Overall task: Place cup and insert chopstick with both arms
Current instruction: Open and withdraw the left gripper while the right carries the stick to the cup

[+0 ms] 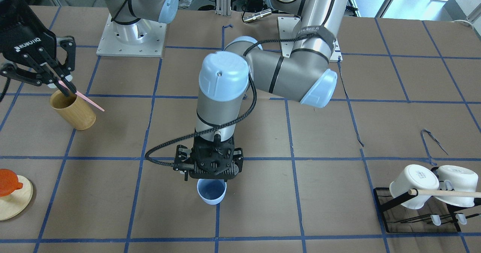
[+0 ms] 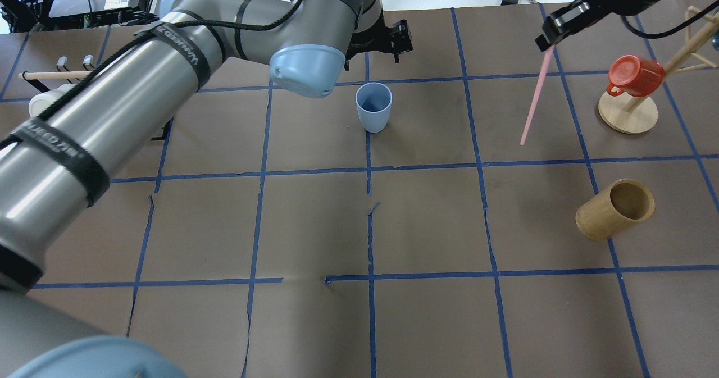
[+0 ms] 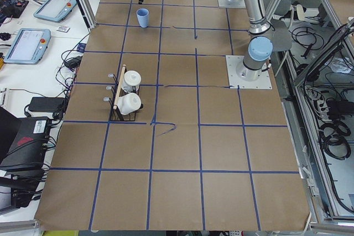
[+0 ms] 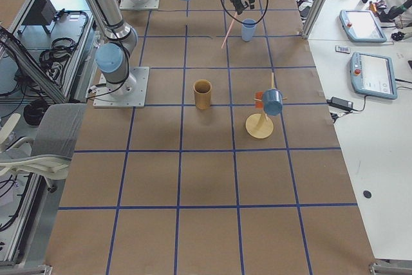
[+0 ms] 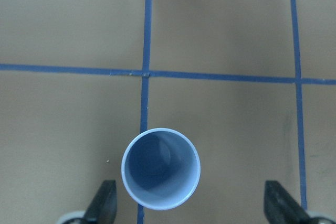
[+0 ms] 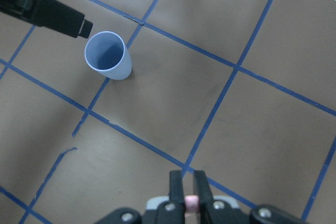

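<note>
The left claw (image 1: 212, 170) is held above the table (image 2: 427, 322), its fingers (image 5: 105, 205) spread wide with nothing gripped. The right claw (image 6: 189, 196) is closed on the upper end of the pink chopstick (image 2: 533, 97). The blue cup (image 2: 373, 107) is stood upright on a tape line directly beneath the left claw, touched by neither finger. The chopstick is hung slanted, well apart from the cup.
</note>
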